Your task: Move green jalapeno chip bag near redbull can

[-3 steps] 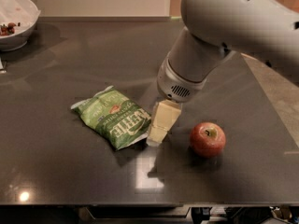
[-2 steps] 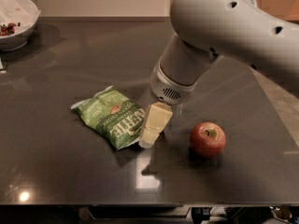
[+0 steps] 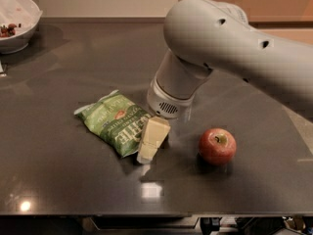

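The green jalapeno chip bag [image 3: 115, 121] lies flat on the dark table, left of centre, with its white lettering facing up. My gripper [image 3: 147, 150] hangs down from the big grey arm [image 3: 220, 48] and sits at the bag's right end, touching or overlapping its edge. The redbull can does not show in this view.
A red apple [image 3: 217, 146] stands on the table to the right of the gripper, a short gap away. A white bowl [image 3: 14, 21] with dark bits sits at the far left corner. The table's front edge [image 3: 156, 213] runs along the bottom.
The arm and gripper have moved left, from between the bag and the apple to the bag's right end. The bag and the apple have not moved.
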{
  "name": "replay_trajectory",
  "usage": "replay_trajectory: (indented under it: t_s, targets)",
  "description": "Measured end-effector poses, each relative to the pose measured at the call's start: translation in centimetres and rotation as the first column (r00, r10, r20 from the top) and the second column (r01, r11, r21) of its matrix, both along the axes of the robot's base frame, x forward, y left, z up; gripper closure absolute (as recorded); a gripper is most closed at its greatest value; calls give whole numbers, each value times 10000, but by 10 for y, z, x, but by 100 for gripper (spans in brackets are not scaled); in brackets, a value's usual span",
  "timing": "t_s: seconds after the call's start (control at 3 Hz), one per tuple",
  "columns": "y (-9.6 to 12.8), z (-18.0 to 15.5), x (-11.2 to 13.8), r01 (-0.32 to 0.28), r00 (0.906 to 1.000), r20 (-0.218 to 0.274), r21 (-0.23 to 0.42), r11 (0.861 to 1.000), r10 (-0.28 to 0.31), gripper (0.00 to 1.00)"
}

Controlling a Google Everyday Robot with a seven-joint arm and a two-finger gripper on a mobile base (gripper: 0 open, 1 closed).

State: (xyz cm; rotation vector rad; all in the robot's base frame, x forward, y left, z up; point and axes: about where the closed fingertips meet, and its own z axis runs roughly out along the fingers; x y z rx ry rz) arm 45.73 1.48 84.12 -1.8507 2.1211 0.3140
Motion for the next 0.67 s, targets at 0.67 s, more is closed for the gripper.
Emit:
replay_trajectory:
  t_s: [0.67]
  targets:
    - [4, -2, -4, -52, 9999, -159, 48, 10000, 53, 41]
